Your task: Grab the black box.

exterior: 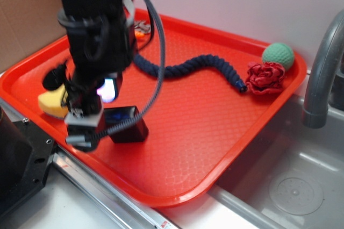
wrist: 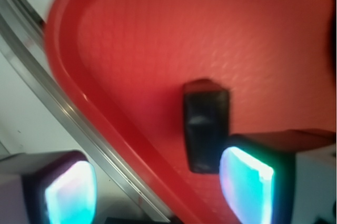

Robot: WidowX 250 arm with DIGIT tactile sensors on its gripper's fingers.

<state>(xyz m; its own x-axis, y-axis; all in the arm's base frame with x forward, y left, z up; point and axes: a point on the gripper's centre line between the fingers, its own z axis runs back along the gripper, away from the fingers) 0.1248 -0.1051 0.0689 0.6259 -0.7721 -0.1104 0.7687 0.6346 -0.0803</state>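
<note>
I see the black box (wrist: 206,125) lying flat on the red tray (exterior: 215,132), near its front edge toward the left corner, and my gripper (wrist: 158,187) hangs just over it with the jaws spread wide and holding nothing. In the wrist view one glowing pad (wrist: 245,184) is right beside the box, the other pad (wrist: 69,192) far out over the tray's rim. The box looks light and stiff but glossy, so I think it may slip; I would take it across the two long sides, at the middle.

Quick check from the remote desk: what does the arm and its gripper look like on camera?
The arm is matte black, with dark cables looping down its side. The gripper has two dark fingers with rounded-square pads glowing cyan-white with a pink tinge.
</note>
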